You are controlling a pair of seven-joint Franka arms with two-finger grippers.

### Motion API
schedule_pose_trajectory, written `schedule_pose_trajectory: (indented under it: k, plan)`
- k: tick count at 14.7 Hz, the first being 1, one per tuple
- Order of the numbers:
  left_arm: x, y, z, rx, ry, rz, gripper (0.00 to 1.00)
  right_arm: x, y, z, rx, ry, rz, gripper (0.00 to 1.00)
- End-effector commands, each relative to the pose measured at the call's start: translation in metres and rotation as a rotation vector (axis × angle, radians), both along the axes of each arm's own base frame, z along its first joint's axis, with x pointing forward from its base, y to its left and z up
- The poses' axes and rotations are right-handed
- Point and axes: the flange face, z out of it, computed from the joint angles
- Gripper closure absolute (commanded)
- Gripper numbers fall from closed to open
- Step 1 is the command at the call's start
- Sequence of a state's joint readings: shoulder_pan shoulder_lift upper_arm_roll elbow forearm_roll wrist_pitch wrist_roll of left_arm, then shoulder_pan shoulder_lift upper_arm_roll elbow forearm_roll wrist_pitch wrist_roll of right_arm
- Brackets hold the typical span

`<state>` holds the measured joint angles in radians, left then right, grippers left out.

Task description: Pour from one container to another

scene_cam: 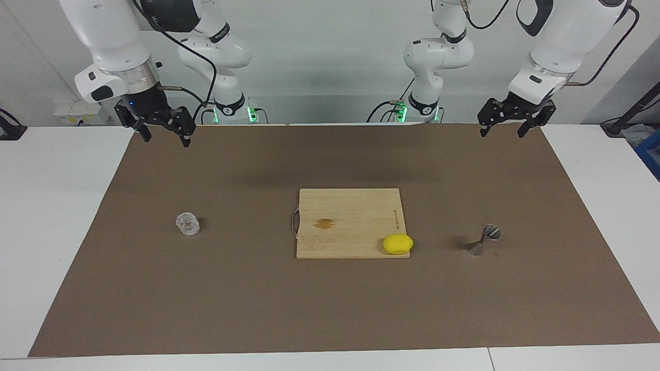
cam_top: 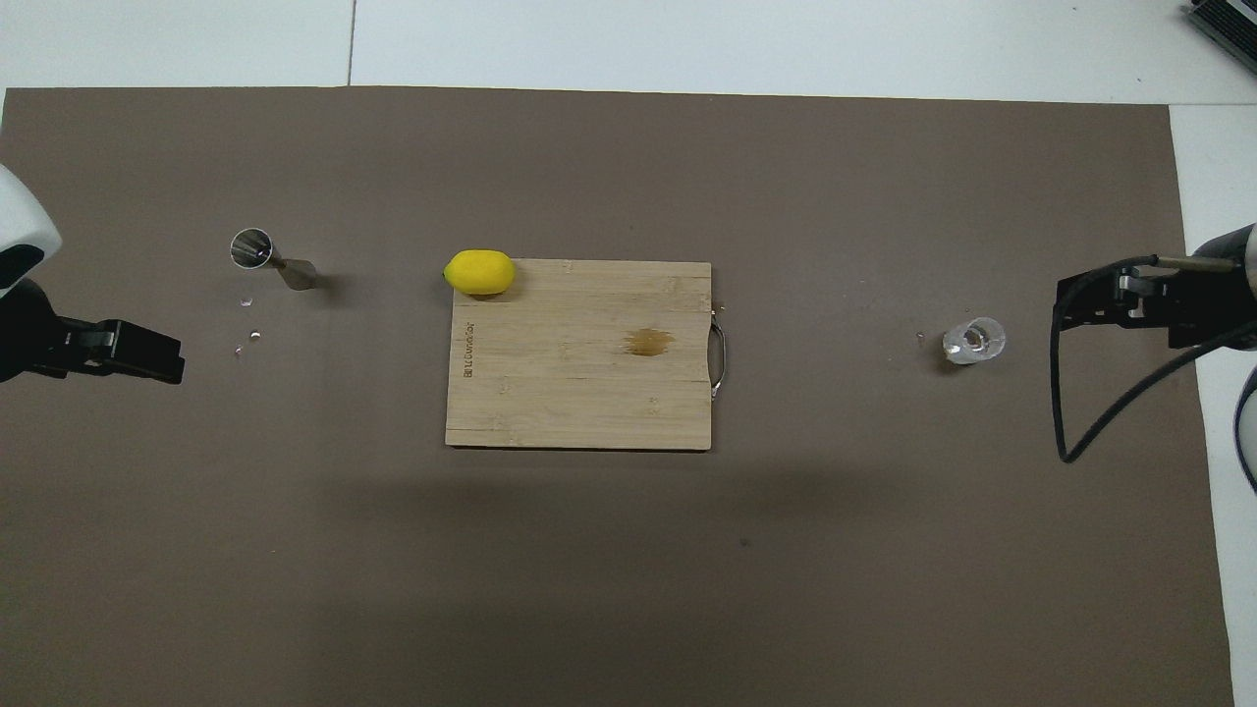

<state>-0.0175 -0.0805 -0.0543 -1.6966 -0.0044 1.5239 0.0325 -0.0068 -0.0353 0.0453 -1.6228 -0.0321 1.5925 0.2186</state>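
**Both arms over the mat's sides, cup and jigger standing apart**

The two end effectors are hanging in the air over the edge of the brown mat [scene_cam: 330, 309] that is covering the white bench [scene_cam: 56, 206]. The left end effector [scene_cam: 510, 128] is hovering over the middle of the mat's side at the left arm's end, its fingers spread and holding nothing. The right end effector [scene_cam: 165, 131] is hovering over the middle of the side at the right arm's end, its fingers likewise spread and empty. The left arm is moving; the right arm is waiting.

The rectangular pale wooden cutting board [scene_cam: 350, 216] is lying flat at the middle of the mat, its thin metal handle [scene_cam: 295, 222] pointing toward the right arm's end. A small brown stain [scene_cam: 325, 223] is showing on its surface.

In the overhead view, with the board as the clock's centre, the small clear ribbed glass cup [cam_top: 973, 341] is standing upright at three o'clock, well apart from the board. The small silver hourglass-shaped metal jigger [cam_top: 257, 250] is standing at about ten o'clock, also well apart, with a few small droplets [cam_top: 247, 319] lying on the mat just beside it, nearer the robots. The yellow lemon [cam_top: 479, 272] is resting on the board's corner at about eleven o'clock, overhanging the edge.
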Motion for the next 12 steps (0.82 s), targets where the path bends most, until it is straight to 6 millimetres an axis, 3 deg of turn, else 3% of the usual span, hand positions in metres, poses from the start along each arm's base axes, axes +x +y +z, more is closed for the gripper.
schedule_pose_trajectory:
  k: [1, 3, 7, 10, 12]
  plan:
    - [-0.003, 0.037, -0.016, -0.022, 0.053, 0.087, 0.00, 0.001, -0.004, 0.001, 0.001, -0.003, -0.015, 0.00]
    - [0.011, 0.051, -0.040, -0.064, 0.110, 0.167, 0.00, 0.001, -0.003, 0.001, 0.000, 0.002, -0.013, 0.00]
    - [0.038, 0.098, -0.080, -0.196, 0.157, 0.670, 0.00, 0.002, -0.008, 0.014, -0.013, -0.003, -0.018, 0.00]
    - [0.034, 0.129, -0.115, -0.336, 0.237, 1.033, 0.00, 0.007, 0.000, 0.019, -0.014, 0.000, -0.003, 0.00]
    - [0.026, 0.139, -0.138, -0.430, 0.281, 1.236, 0.00, 0.007, 0.003, 0.019, -0.012, 0.001, 0.009, 0.00]
